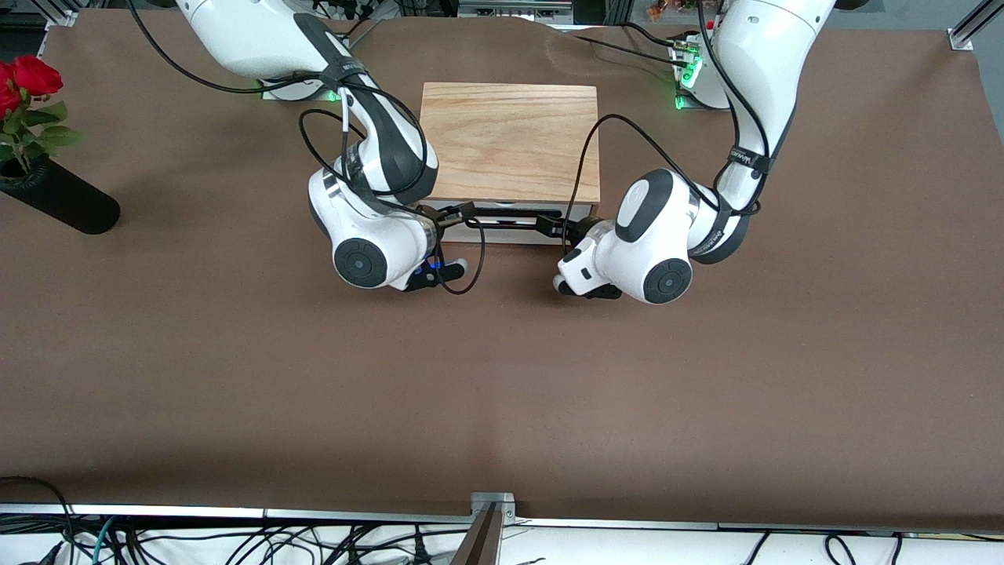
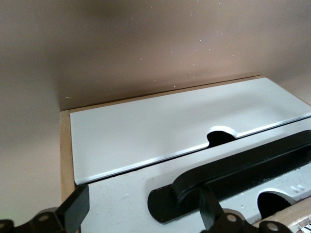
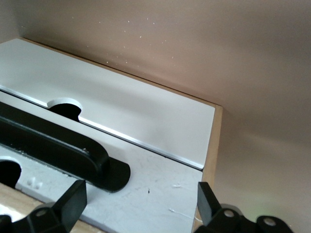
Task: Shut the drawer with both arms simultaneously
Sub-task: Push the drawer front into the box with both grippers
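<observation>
The light-wood box (image 1: 510,141) stands between the two arms' bases. The drawer (image 1: 508,232) shows its white front panel with the long black handle (image 1: 510,213), close to the box's front. My right gripper (image 1: 461,212) is open at the handle's end toward the right arm; my left gripper (image 1: 551,227) is open at the other end. In the right wrist view the open gripper (image 3: 141,201) faces the drawer front (image 3: 155,189) beside the handle's end (image 3: 92,165). In the left wrist view the open gripper (image 2: 143,211) faces the front (image 2: 121,204), one finger (image 2: 210,208) over the handle (image 2: 233,174).
A second white panel with a half-round notch (image 2: 146,126) adjoins the drawer front and also shows in the right wrist view (image 3: 136,111). A black vase with red roses (image 1: 59,200) lies toward the right arm's end of the brown table (image 1: 502,377). Black cables hang by both wrists.
</observation>
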{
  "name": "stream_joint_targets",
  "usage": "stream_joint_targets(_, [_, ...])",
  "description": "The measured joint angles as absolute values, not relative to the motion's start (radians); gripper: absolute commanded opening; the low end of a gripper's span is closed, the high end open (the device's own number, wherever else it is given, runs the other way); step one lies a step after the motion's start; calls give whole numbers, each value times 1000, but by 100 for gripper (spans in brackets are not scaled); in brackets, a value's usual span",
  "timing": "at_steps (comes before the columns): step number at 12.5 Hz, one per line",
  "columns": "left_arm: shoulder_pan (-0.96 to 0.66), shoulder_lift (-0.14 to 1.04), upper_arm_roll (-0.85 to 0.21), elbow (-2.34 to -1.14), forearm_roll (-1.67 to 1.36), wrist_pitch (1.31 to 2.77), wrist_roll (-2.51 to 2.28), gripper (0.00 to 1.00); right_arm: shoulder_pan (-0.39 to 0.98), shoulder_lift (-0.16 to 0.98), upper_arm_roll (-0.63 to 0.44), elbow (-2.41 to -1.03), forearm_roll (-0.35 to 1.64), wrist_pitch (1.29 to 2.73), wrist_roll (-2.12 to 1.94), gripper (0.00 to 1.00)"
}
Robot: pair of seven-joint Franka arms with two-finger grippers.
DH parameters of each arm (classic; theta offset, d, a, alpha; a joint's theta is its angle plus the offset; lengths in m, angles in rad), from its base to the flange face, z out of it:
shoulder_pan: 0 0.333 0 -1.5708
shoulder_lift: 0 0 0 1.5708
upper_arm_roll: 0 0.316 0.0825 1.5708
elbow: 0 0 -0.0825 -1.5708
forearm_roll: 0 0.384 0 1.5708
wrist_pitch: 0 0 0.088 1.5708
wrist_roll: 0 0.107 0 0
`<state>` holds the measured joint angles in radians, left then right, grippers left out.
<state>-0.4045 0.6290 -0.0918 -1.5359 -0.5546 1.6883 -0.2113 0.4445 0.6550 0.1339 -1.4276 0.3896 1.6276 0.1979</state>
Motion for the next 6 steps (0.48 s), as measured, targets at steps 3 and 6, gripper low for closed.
stream_joint_targets(3, [-389,624,-77,-1511,-543,1687,-212,100,432,658,132,-1412,389,1614,198,100])
stream_joint_targets(6, [-356,600,-71,-1448,-452,1665,-212,100,391,658,110,-1340,382,1680,191,100])
